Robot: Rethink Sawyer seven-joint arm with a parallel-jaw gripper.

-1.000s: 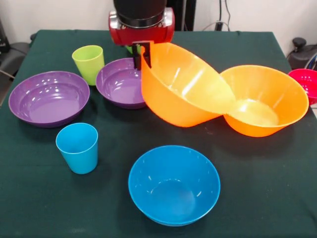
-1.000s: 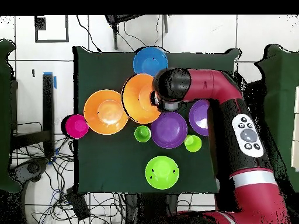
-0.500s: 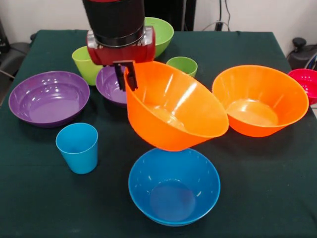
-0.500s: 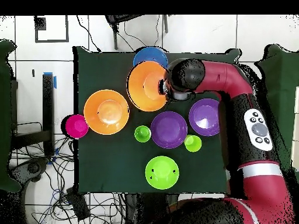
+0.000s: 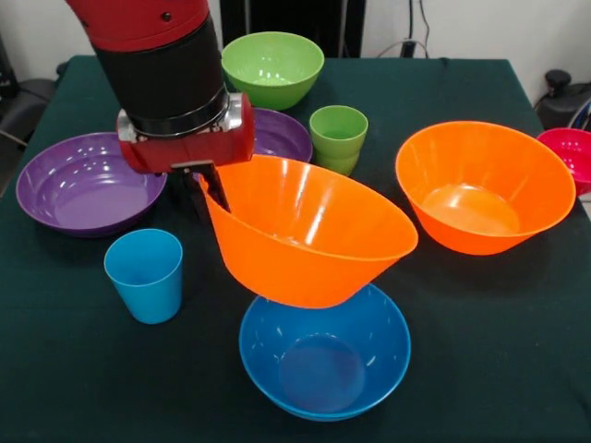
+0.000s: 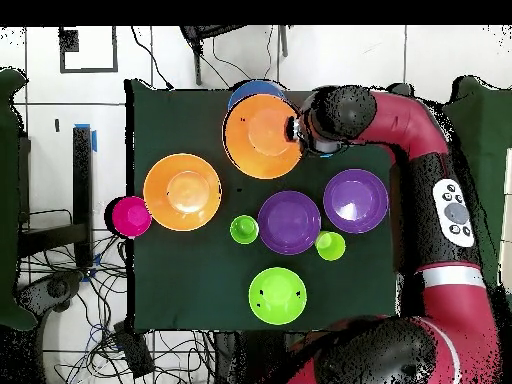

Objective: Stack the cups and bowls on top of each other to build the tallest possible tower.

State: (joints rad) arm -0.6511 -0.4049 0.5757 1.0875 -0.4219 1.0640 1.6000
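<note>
Orange and tilted, the big orange bowl [image 5: 309, 235] hangs in the air by its rim, pinched by the pincer [image 5: 214, 187]. The blue bowl [image 5: 325, 349] sits on the tabletop [image 5: 480, 369] right under it, a bit nearer the front edge.

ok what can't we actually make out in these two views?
- Gripper tips: front view, hidden behind the held orange bowl's rim and the wrist above.
- Blue bowl: overhead view, mostly covered by the held bowl.
- Sky blue cup: absent from the overhead view, presumably under the arm.
- Yellow-green cup: front view, hidden behind the arm.
- Near purple bowl: front view, partly blocked by the wrist.
- Red bowl: front view, cut by the right edge.
</note>
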